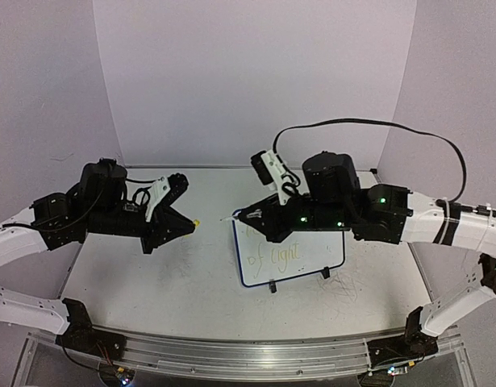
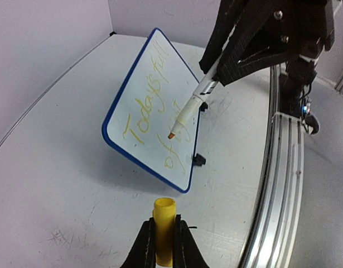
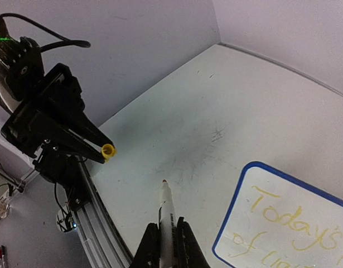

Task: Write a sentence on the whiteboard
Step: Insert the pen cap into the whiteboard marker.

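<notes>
**Q:** What occupies the white tabletop [image 1: 191,282]?
**A:** One small white rectangular whiteboard with a navy frame [image 1: 296,258] stands right of centre, tilted on two black feet [image 1: 273,286]. From above, the right arm covers its upper part. Grey scribbles [image 1: 344,292] mark the table nearby.

**Q:** Gripper status?
**A:** The right gripper [image 3: 167,231] is clamped on one white marker [image 3: 165,212], bare tip near the board's edge. The left gripper [image 2: 164,229] pinches one yellow cap [image 2: 164,215], well apart. The pale-yellow sentence [image 2: 143,114] runs two lines.

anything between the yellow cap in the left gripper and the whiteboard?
Only bare table between the yellow cap and the whiteboard, per the left wrist view; the marker hangs in the air at the board's end.
</notes>
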{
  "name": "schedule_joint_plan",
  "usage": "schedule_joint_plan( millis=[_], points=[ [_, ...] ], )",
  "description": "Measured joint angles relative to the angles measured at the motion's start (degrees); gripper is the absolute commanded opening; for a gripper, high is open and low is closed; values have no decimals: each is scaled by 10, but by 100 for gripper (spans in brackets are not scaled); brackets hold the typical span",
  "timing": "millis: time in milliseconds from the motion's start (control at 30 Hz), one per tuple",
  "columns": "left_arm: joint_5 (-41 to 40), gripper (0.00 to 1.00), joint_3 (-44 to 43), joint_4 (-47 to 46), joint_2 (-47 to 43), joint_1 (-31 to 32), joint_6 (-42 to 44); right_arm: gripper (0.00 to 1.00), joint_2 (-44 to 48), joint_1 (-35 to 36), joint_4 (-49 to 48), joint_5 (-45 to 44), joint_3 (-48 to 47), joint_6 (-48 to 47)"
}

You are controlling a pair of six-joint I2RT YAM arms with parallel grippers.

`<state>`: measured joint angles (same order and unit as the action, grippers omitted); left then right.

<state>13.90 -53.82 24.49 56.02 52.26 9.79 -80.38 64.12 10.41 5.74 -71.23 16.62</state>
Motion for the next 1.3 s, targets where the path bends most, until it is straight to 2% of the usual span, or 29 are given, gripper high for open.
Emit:
schedule_joint_plan(
  millis=[267, 1300],
  points=[
    [-21, 0, 82, -16, -60, 21, 57, 0, -52, 30, 2, 26, -34, -8],
    [-20, 0, 85, -35, -61, 21, 83, 0, -92, 30, -17, 66, -66, -21]
  ],
)
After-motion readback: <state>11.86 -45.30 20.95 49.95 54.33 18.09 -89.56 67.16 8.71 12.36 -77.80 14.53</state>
